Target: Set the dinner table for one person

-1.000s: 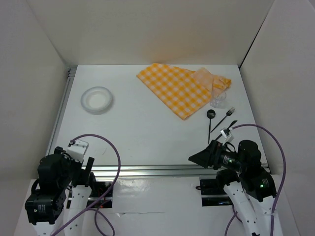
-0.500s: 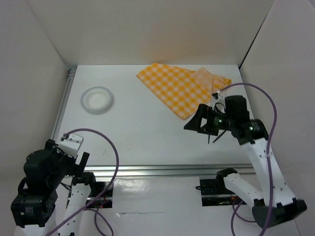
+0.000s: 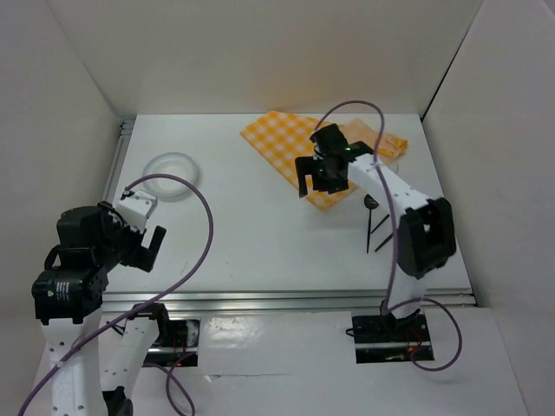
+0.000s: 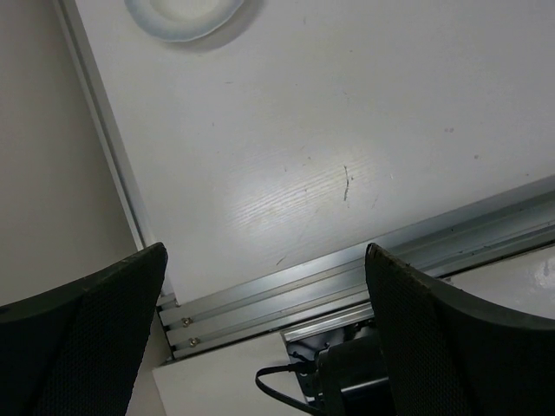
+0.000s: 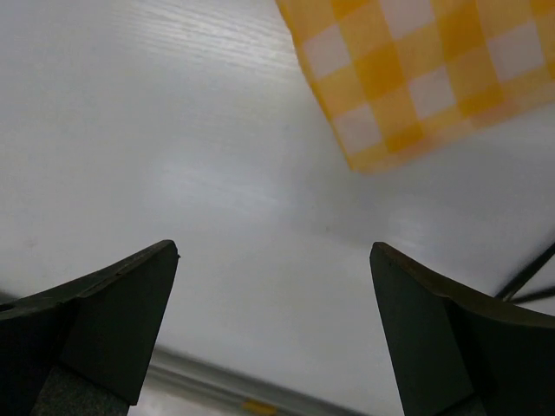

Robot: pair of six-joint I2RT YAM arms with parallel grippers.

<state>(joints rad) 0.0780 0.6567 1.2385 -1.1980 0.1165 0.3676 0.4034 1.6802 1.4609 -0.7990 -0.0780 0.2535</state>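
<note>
Along the left edge a silver aluminium rail (image 3: 108,191) is bordering the dinner table (image 3: 260,234), the large white top that is filling the middle of the overhead view, with a second rail (image 3: 303,299) running along its near edge. The left gripper (image 3: 143,250) is hanging above the table's near-left corner with its jaws standing wide apart and nothing between them. In its wrist view the dark fingers (image 4: 82,347) are framing bare white table (image 4: 347,113) and the near rail (image 4: 347,277). A purple cable (image 3: 206,251) is looping from that arm. Just beyond it, a shallow round white dish (image 3: 171,178) is sitting near the left rail, also showing at the top of the left wrist view (image 4: 182,13). Farther right, a yellow-and-white checked cloth (image 3: 282,143) is lying at the back of the table. The right gripper (image 3: 319,189) is hovering over the cloth's near corner, jaws spread wide and holding nothing. Its wrist view is showing that corner (image 5: 434,69) just past the fingers (image 5: 104,321), over bare table (image 5: 173,173). A peach napkin (image 3: 388,141) is lying at the cloth's right end, and a dark spoon (image 3: 370,217) is resting on the table to the right of the cloth's near corner.
</note>
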